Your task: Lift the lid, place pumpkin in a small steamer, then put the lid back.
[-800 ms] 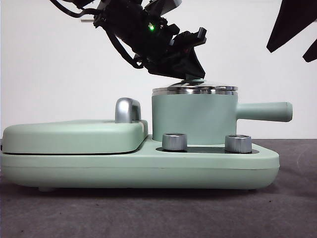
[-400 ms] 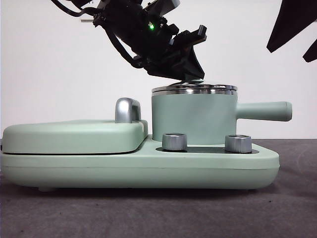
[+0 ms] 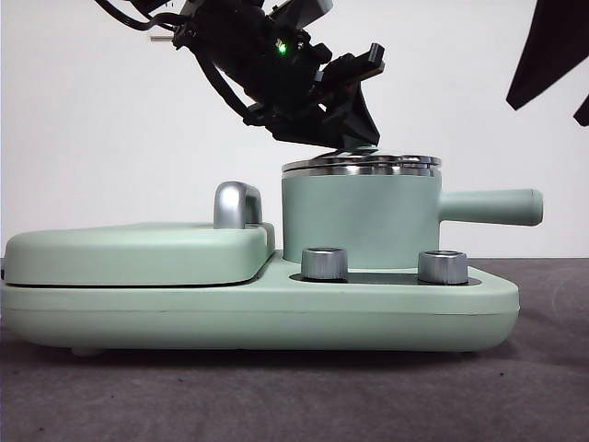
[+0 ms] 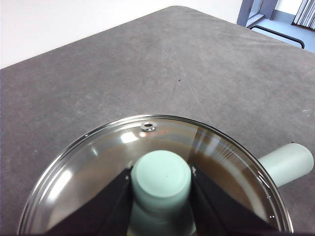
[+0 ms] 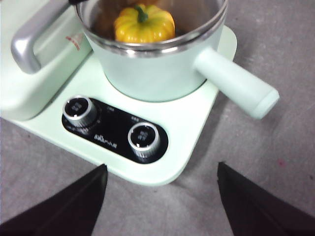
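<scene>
The small steamer stands on the right half of the appliance, its long handle pointing right. The glass lid lies flat on its steel rim. From the upper left my left gripper reaches down to the lid. In the left wrist view its jaws are on both sides of the mint knob, opening, with the glass below. The pumpkin sits inside the steamer. My right gripper hangs open and empty near the dials, showing as a dark tip at the upper right.
The wide mint appliance base carries a flat cover with a steel handle on its left half. Two silver dials stand in front of the steamer. Grey table surface lies all around.
The lid still rests level on the rim. The right gripper has drawn a little to the right. The left gripper has barely shifted.
</scene>
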You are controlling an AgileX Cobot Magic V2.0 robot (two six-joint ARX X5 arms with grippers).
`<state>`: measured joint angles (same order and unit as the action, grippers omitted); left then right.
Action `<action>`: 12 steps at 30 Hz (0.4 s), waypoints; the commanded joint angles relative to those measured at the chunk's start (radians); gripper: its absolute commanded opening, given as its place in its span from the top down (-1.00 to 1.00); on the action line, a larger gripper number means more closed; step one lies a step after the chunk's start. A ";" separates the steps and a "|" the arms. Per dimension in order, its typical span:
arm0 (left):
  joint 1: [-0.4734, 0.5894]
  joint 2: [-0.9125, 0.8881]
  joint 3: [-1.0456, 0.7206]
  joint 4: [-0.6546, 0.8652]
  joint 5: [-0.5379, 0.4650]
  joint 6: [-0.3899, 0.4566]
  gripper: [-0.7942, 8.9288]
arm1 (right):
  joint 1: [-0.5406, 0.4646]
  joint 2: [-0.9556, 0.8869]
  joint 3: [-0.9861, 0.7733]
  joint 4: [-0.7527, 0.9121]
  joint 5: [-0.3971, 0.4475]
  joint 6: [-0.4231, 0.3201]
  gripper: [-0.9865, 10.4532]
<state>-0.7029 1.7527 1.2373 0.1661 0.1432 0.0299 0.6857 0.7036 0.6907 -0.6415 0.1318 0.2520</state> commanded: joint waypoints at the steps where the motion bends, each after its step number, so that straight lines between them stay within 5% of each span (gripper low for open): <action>1: -0.008 0.000 0.017 -0.003 -0.004 0.060 0.45 | 0.008 0.007 0.001 -0.007 0.000 0.025 0.22; 8: -0.013 0.000 0.017 -0.001 -0.004 0.083 0.17 | 0.008 0.007 0.001 -0.014 0.000 0.029 0.22; 12: -0.013 -0.014 0.017 0.005 -0.004 0.081 0.17 | 0.008 0.007 0.001 -0.013 0.000 0.029 0.22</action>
<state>-0.7052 1.7504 1.2369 0.1566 0.1371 0.0971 0.6857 0.7036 0.6907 -0.6624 0.1314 0.2676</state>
